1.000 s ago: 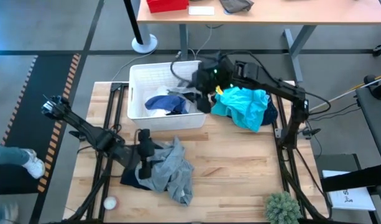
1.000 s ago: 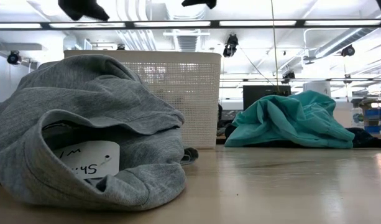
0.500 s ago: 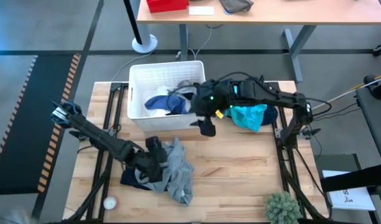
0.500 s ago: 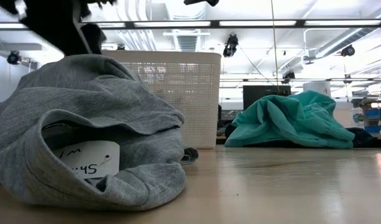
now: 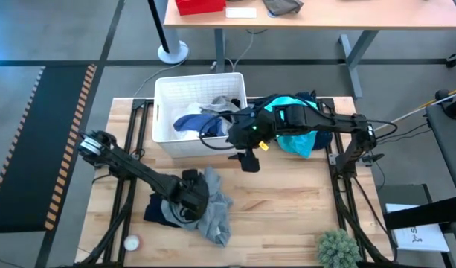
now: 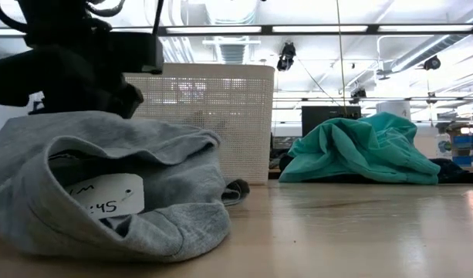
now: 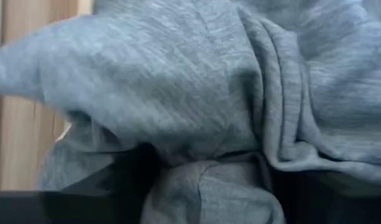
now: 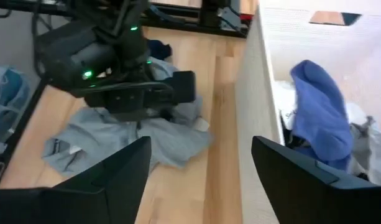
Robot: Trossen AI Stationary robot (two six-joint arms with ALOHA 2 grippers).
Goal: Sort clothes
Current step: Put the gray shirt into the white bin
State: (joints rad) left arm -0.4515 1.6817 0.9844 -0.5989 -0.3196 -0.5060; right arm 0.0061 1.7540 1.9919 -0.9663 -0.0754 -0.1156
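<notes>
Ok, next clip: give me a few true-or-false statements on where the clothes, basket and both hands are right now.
1. The left hand is down on the grey garment. True.
2. The white basket is empty. False: it holds clothes, among them a blue garment.
3. The right hand is open, beside the basket's front wall. True.
4. The teal garment lies inside the basket. False: it lies on the table beside the basket.
5. The right hand holds a sock. False: it holds nothing.
</notes>
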